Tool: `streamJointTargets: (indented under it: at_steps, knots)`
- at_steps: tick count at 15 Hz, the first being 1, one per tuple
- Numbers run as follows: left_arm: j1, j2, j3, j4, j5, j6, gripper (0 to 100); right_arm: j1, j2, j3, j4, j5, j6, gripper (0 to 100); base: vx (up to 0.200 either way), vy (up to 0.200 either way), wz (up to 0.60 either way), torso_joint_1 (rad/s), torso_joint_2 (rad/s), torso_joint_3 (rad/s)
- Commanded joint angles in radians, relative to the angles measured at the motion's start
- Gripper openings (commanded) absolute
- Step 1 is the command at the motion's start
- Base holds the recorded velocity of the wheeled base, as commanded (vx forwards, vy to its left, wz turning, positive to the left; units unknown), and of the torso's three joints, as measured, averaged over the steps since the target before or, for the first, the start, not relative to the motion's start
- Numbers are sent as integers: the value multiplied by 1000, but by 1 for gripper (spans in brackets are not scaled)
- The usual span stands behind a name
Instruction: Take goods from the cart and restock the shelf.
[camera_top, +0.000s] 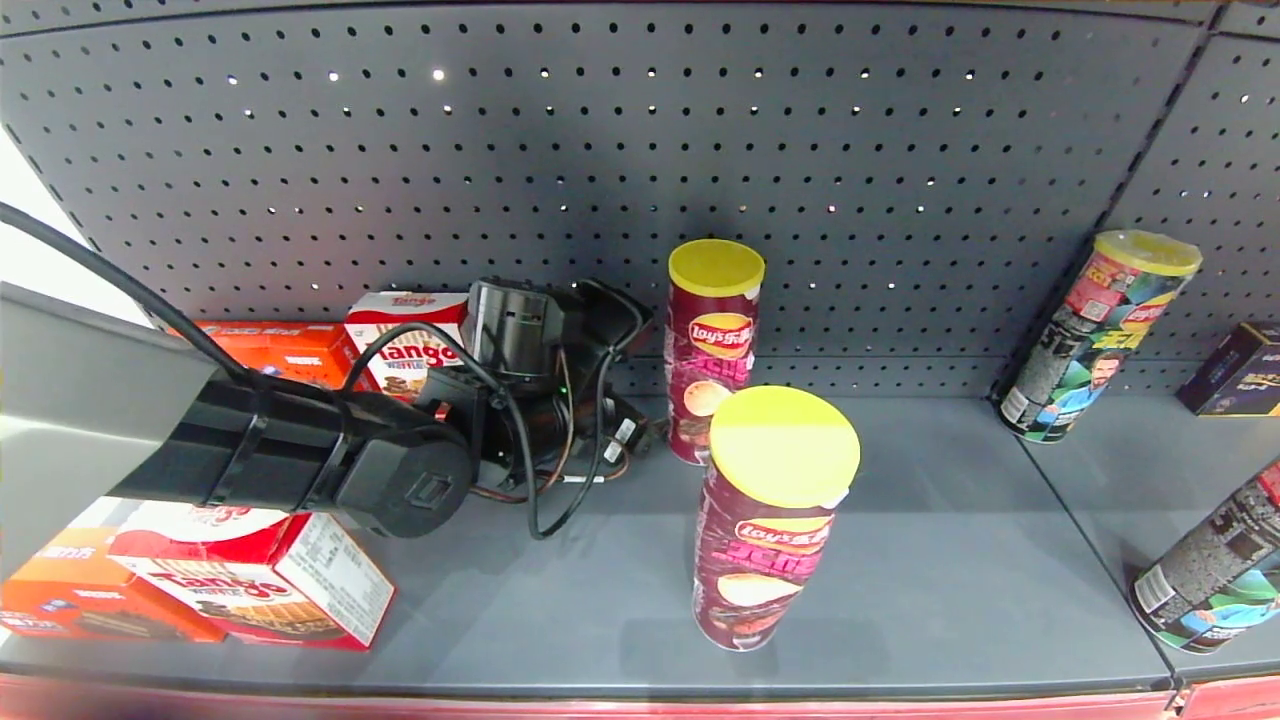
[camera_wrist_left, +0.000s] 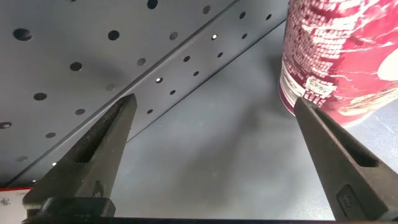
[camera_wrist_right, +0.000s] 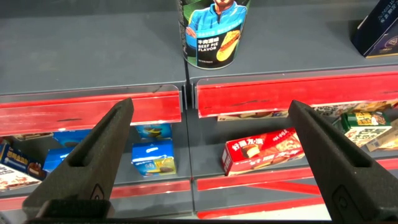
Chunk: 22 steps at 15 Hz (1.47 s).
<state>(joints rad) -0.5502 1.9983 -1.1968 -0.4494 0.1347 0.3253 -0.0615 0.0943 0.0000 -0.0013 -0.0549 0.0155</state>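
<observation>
Two maroon chip cans with yellow lids stand on the grey shelf (camera_top: 950, 540): one at the back (camera_top: 712, 350), one nearer the front edge (camera_top: 770, 520). My left arm comes in from the left, and its wrist (camera_top: 520, 400) sits just left of the back can. In the left wrist view, the left gripper (camera_wrist_left: 214, 102) is open over bare shelf by the pegboard, and a maroon can (camera_wrist_left: 342, 56) stands beside one finger, outside the gap. My right gripper (camera_wrist_right: 211, 107) is open with nothing in it, in front of the red shelf rails (camera_wrist_right: 280, 93).
Red-and-white wafer boxes (camera_top: 410, 340) (camera_top: 270, 580) and orange boxes (camera_top: 290, 350) (camera_top: 80, 590) fill the shelf's left side. Black-and-green cans (camera_top: 1095, 340) (camera_top: 1210, 570) and a dark box (camera_top: 1235, 370) occupy the bay to the right. One such can (camera_wrist_right: 211, 31) stands above the rails, with boxed goods on lower shelves.
</observation>
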Motion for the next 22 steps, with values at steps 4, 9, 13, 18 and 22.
streamJointTargets:
  at_steps: [4,9,13,18,22]
  knots:
    - [0,5,-3,0,0,0,100,0,1,0,0,0,0,100,0,0,0,0,0,0]
    - [-2,5,-1,-9,2,1,100,0,1,0,0,0,0,100,0,0,0,0,0,0]
    - [9,-56,0,-3,-1,3,100,0,1,0,0,0,0,100,0,0,0,0,0,0]
    - [12,-141,28,-19,3,54,100,0,1,0,0,0,0,100,0,0,0,0,0,0]
    - [6,-154,31,-55,11,57,100,0,1,0,0,0,0,100,0,0,0,0,0,0]
